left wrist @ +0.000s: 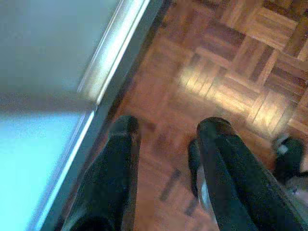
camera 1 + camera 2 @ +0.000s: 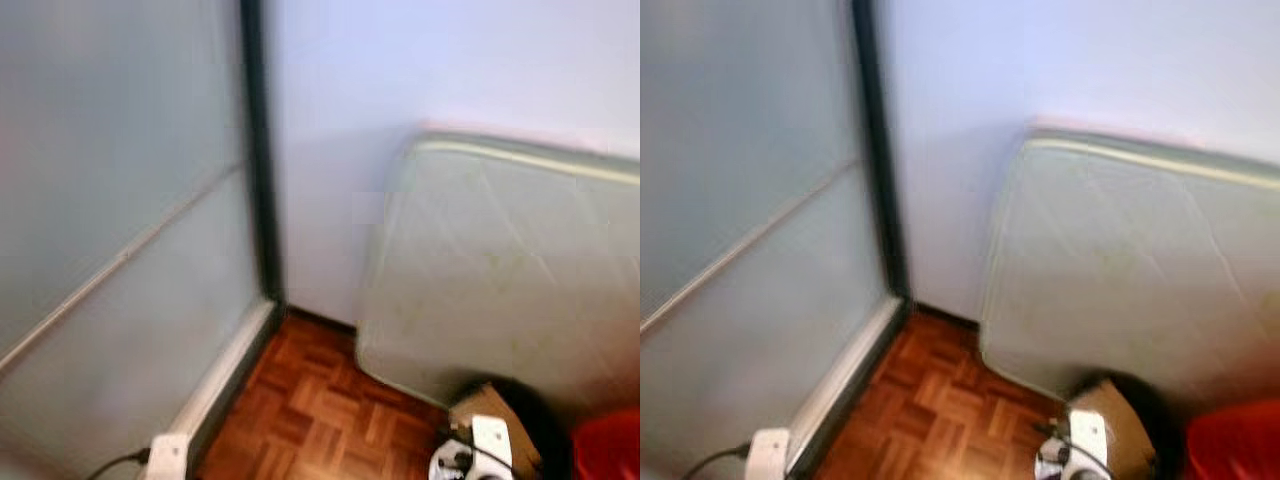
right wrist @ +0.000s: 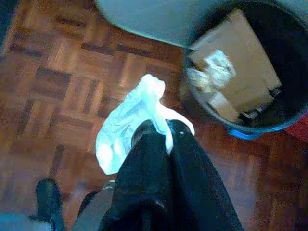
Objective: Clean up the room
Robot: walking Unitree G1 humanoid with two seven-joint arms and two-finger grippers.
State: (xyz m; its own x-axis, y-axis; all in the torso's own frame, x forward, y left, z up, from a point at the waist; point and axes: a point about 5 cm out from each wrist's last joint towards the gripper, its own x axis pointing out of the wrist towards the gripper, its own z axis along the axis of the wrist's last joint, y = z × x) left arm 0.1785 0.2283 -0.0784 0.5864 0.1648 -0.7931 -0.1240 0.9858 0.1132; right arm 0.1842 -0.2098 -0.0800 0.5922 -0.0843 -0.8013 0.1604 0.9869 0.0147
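Note:
In the right wrist view my right gripper (image 3: 161, 129) is shut on a crumpled white plastic bag (image 3: 127, 122), which hangs above the parquet floor (image 3: 57, 72). Close beside it stands a dark round bin (image 3: 269, 120) holding cardboard (image 3: 245, 62) and crumpled paper (image 3: 211, 67). That bin with its cardboard (image 2: 490, 405) sits low in the eye views, at the foot of a mattress. In the left wrist view my left gripper (image 1: 166, 132) is open over bare parquet, nothing between its fingers (image 1: 219, 144).
A pale mattress (image 2: 510, 270) leans against the white wall (image 2: 400, 70). A frosted glass panel (image 2: 110, 200) with a dark frame (image 2: 262, 160) closes the left side. The white top of my left gripper, with a cable (image 2: 165, 455), shows near its base. Something red (image 2: 610, 445) sits at lower right.

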